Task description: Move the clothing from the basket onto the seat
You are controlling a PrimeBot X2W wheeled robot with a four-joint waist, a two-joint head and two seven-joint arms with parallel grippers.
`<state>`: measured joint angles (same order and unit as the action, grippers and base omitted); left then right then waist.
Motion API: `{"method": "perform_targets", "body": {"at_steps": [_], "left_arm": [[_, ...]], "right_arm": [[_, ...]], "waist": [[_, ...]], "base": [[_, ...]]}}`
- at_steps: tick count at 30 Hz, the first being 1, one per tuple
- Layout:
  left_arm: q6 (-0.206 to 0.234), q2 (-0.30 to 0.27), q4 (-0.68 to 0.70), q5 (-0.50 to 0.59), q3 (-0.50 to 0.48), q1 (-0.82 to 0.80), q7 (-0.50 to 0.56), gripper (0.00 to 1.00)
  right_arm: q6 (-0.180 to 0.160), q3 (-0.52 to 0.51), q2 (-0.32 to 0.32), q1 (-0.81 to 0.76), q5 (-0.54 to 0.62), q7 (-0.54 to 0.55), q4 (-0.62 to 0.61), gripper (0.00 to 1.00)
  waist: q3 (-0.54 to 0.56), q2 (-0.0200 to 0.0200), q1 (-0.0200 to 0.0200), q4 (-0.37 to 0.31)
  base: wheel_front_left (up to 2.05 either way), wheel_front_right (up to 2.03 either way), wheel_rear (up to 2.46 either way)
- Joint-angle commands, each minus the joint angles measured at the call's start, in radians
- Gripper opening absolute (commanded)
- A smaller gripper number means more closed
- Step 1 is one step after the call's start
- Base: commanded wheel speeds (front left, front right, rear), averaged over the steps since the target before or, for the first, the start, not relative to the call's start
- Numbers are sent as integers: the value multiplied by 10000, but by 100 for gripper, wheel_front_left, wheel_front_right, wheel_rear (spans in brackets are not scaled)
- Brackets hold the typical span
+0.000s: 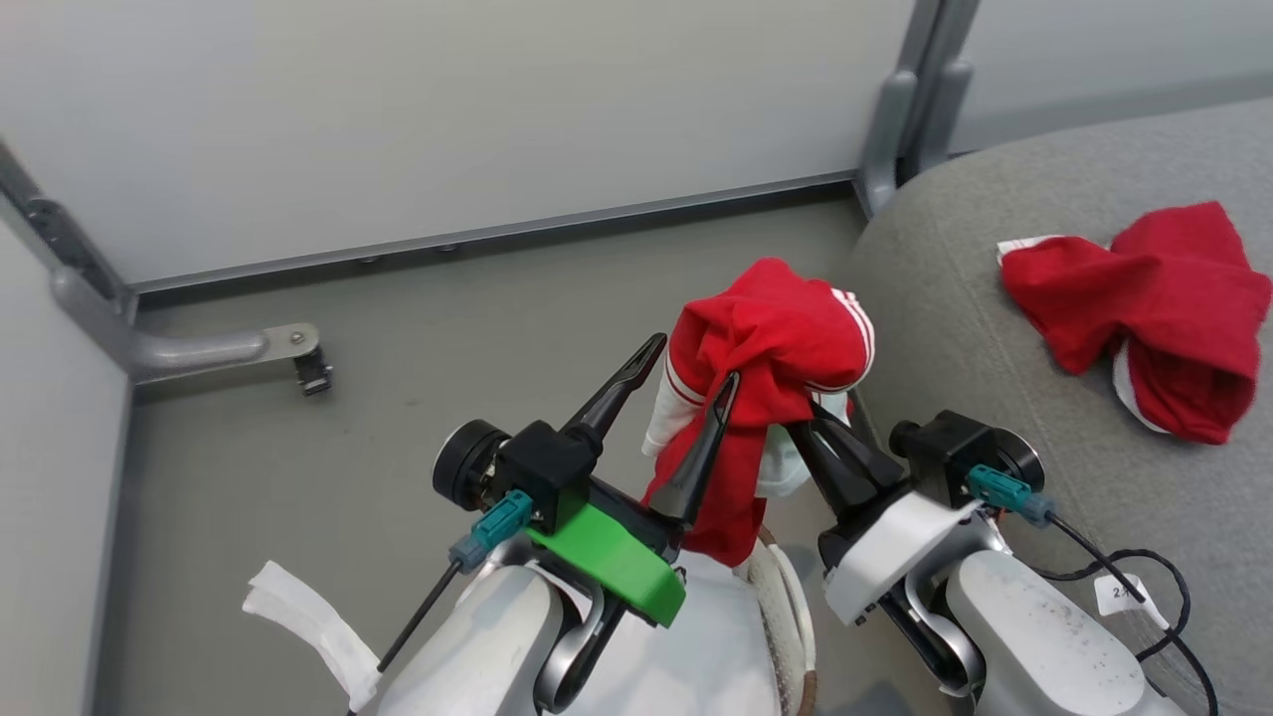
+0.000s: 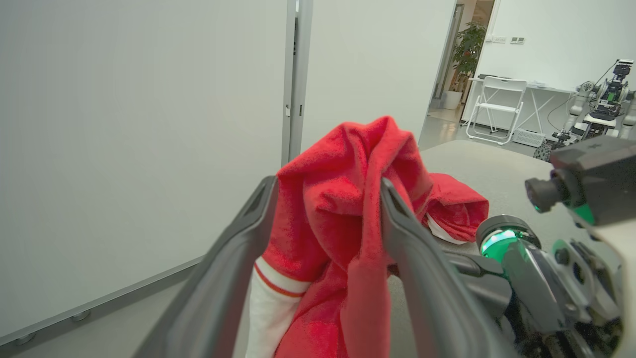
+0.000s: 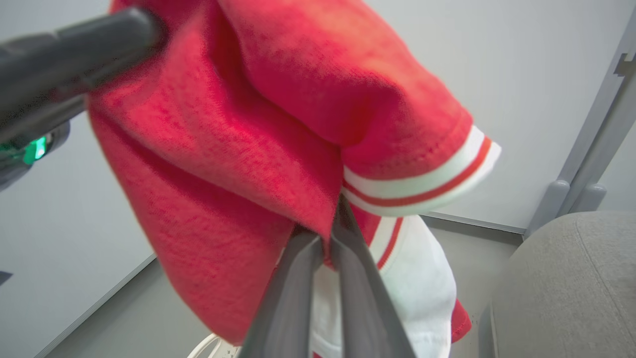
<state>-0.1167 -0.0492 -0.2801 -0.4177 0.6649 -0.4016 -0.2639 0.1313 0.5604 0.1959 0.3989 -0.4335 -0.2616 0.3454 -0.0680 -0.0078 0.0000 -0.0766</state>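
A red garment with white striped trim hangs in the air above the basket, just left of the seat's edge. My right gripper is shut on its lower folds; the right wrist view shows the fingers pinched together on the cloth. My left gripper is open, fingers spread wide, with the garment bunched between them and the right finger in front of it. A second red garment lies crumpled on the grey seat. My arms hide most of the basket.
Grey partition walls with metal posts close off the back and left, and a metal foot bracket sits on the floor. A white strip of sheet lies at the lower left. A black cable rests on the seat near my right wrist.
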Motion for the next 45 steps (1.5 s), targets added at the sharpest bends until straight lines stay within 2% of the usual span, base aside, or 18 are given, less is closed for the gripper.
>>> {"method": "perform_targets", "body": {"at_steps": [1,5,10,13,18,22,27,28,33,40,45], "left_arm": [[-58,-29,-103,153,-72,137,-5,100],[-106,-32,-276,294,-163,203,-5,100],[-138,-38,-402,319,-200,207,-5,100],[-150,-43,-542,286,-160,221,-5,100],[-155,-47,-716,273,48,96,-5,100],[-157,-47,-891,382,116,-157,-5,100],[-158,-128,-1084,433,248,-503,-5,100],[-158,-164,-1165,408,410,-751,-5,100],[-156,-273,-1301,382,563,-1146,-5,100],[-152,-399,-1319,523,601,-1701,-5,100],[-150,-408,-1253,619,475,-1854,-5,100]], "right_arm": [[-11,-106,50,-189,-25,-46,-82,0],[-11,-468,139,-445,-27,-46,-202,0],[-11,-819,189,-638,101,-46,-292,0],[-11,-1108,232,-586,161,-46,-376,0],[-12,-1812,351,-22,55,-46,-550,0],[-11,-2501,703,953,160,-46,-639,0],[-12,-3578,1305,2546,311,-46,-335,0],[-12,-4095,1659,3456,498,-46,244,0],[-12,-4630,1988,4524,1020,-45,1661,0],[-12,-5627,1822,5221,1816,-46,4246,0],[-12,-6386,1513,5249,2176,-46,5250,0]], "waist": [[-453,78,0,-1933],[-634,78,0,-3052],[-840,78,0,-4039],[-965,78,0,-4379],[-1240,78,0,-4545],[-1651,78,0,-4429],[-2397,78,0,-3973],[-2910,78,0,-3569],[-3739,78,0,-2872],[-4734,78,0,-1952],[-5075,78,0,-1631]], "base": [[0,0,0],[0,0,0],[0,0,0],[0,0,0],[0,0,0],[0,0,0],[0,0,0],[0,0,0],[0,0,0],[0,0,0],[0,0,0]]}}
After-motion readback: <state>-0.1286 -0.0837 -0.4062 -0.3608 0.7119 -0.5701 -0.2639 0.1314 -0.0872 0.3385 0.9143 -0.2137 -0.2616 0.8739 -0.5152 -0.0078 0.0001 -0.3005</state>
